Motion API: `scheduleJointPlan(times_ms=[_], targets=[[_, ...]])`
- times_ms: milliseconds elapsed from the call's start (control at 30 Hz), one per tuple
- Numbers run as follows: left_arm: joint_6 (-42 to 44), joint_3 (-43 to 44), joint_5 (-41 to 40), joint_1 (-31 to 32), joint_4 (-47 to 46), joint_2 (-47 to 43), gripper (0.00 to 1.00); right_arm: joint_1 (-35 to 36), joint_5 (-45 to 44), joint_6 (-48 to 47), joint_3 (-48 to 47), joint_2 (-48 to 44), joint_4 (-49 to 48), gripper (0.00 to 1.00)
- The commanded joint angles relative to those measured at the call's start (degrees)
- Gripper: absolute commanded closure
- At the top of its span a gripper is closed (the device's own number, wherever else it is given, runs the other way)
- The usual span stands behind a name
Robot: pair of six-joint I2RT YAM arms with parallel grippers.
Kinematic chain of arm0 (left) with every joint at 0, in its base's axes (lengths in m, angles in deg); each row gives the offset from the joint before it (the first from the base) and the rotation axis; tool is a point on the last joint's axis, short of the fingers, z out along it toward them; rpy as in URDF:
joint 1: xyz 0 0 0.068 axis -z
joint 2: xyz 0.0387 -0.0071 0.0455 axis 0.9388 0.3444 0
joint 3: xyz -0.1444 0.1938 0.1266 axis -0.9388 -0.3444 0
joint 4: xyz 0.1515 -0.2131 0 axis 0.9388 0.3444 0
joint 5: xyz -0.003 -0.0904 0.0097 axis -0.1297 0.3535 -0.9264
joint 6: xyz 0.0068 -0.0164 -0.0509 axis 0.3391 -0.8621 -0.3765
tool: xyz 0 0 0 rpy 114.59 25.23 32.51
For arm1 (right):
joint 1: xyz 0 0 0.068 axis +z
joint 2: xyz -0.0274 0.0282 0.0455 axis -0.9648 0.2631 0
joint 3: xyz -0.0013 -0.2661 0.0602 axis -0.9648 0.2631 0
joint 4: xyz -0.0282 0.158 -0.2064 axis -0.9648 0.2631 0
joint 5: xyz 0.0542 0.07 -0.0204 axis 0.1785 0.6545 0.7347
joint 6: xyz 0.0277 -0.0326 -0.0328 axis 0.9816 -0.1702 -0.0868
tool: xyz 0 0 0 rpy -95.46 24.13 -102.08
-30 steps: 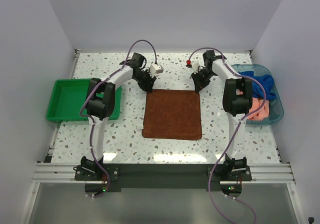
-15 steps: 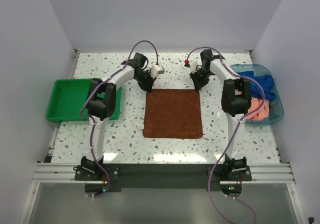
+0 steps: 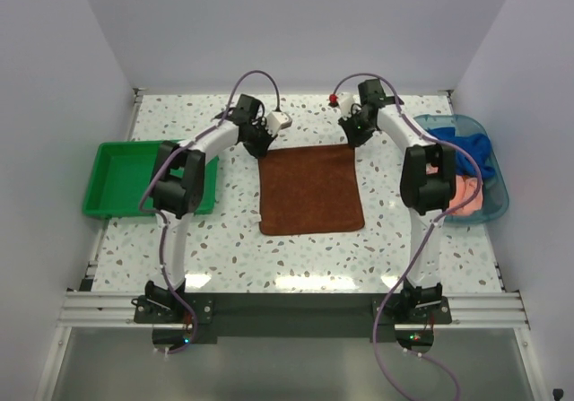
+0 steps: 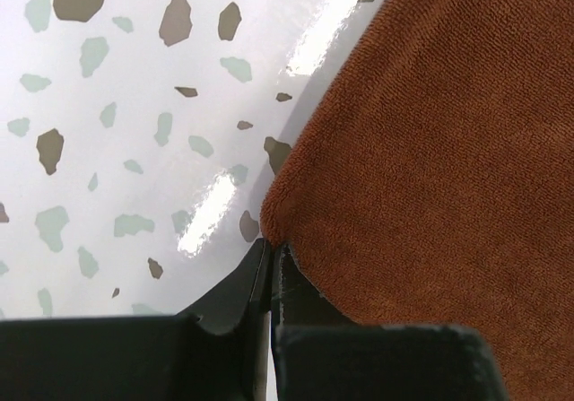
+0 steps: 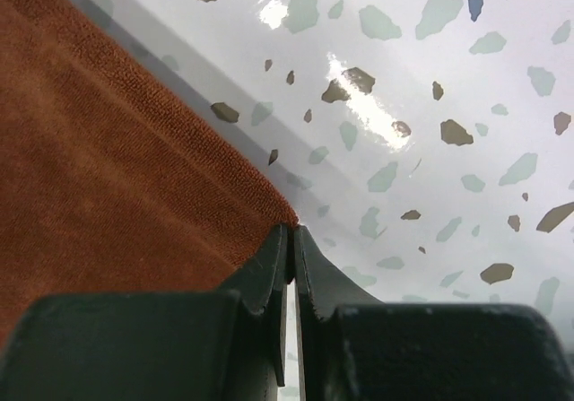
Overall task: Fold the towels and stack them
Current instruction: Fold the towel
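The rust-brown towel (image 3: 311,190) lies spread in the middle of the table, its two far corners pinched. My left gripper (image 3: 259,143) is shut on the far left corner; in the left wrist view the cloth (image 4: 430,150) runs into the closed tips of the left gripper (image 4: 269,244). My right gripper (image 3: 356,135) is shut on the far right corner, and in the right wrist view the towel (image 5: 108,168) ends at the tips of the right gripper (image 5: 291,231). A royal blue towel (image 3: 473,150) and a pink towel (image 3: 464,194) sit bunched in the tub.
The clear blue tub (image 3: 500,202) stands at the table's right edge. A green tray (image 3: 121,178) sits at the left edge beside the left arm. Speckled tabletop (image 3: 224,239) surrounds the brown towel, with white walls on three sides.
The left gripper has shut on the towel's far left corner. Both grippers have moved toward the back wall, dragging the brown towel farther from the arm bases.
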Motion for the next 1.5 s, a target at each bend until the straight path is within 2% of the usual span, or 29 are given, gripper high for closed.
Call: scheduleJointPlan(times_ms=[0,133,433,633,1000,1033,1200,1467], targets=[[-2.5,-3.8,-4.0,-0.6,-3.8,-6.7,1.0,0.4,-3.8,0.4,4.1,-8.1,-3.2,1.0],[-5.8,-9.1,-5.8,-0.1,-6.3,-13.3,1.0,1.5,-5.7,1.0,8.0,-12.7,-4.0,1.0],[-13.2,-21.9,-13.1,5.3,-9.2,-25.9,1.0,2.7,-8.2,6.0,17.7,-23.3,-2.9,1.0],[-19.0,-31.3,-16.0,6.3,-10.2,-32.8,1.0,2.8,-9.2,13.2,27.4,-30.8,-4.7,1.0],[-27.7,-41.6,-8.8,9.2,-8.3,-42.7,1.0,2.9,-7.9,26.4,42.8,-40.3,-3.8,1.0],[-30.5,-42.2,-8.7,9.3,-8.4,-43.9,1.0,2.9,-8.2,27.0,43.4,-40.7,-3.8,1.0],[-33.9,-47.3,-3.7,9.6,-10.2,-46.7,1.0,3.0,-10.6,28.8,44.2,-41.3,-3.6,1.0],[-38.4,-52.9,1.0,10.4,-14.4,-45.6,1.0,2.9,-10.4,32.3,45.1,-41.5,-5.4,1.0]])
